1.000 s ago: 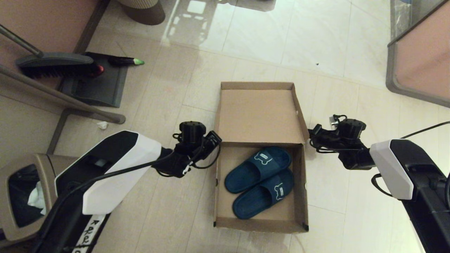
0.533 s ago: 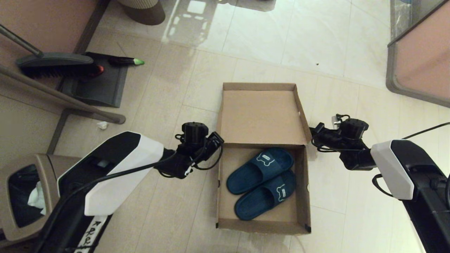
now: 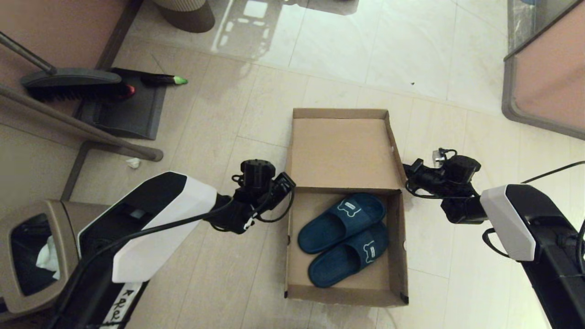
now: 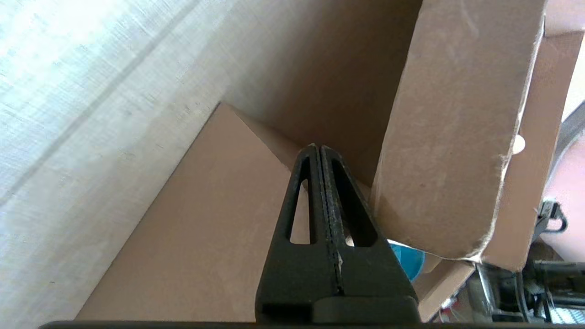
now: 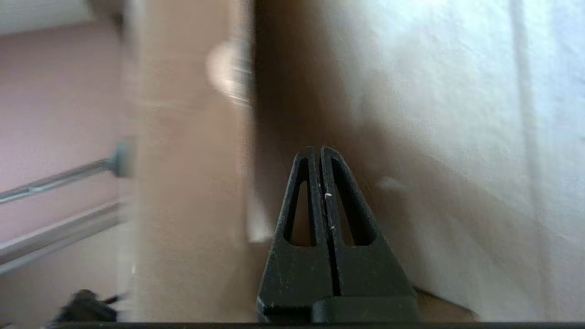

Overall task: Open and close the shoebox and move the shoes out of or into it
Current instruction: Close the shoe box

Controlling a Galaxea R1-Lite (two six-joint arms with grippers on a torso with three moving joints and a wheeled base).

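Observation:
The brown cardboard shoebox lies open on the tiled floor, its lid folded back on the far side. Both navy shoes lie side by side in it, white emblems up. My left gripper is shut against the box's left wall at the hinge. In the left wrist view its tips rest on the wall under the lid's side flap, and a bit of blue shoe shows. My right gripper is shut beside the lid's right flap, its tips empty.
A brown trash bin stands at the near left. A broom, a dustpan and a slanted metal bar fill the far left, with a paper scrap near them. Furniture stands at the far right.
The shoebox has slid a little to the right with the shoes inside. My left gripper followed it rightward against the wall; my right gripper shifted slightly right and away.

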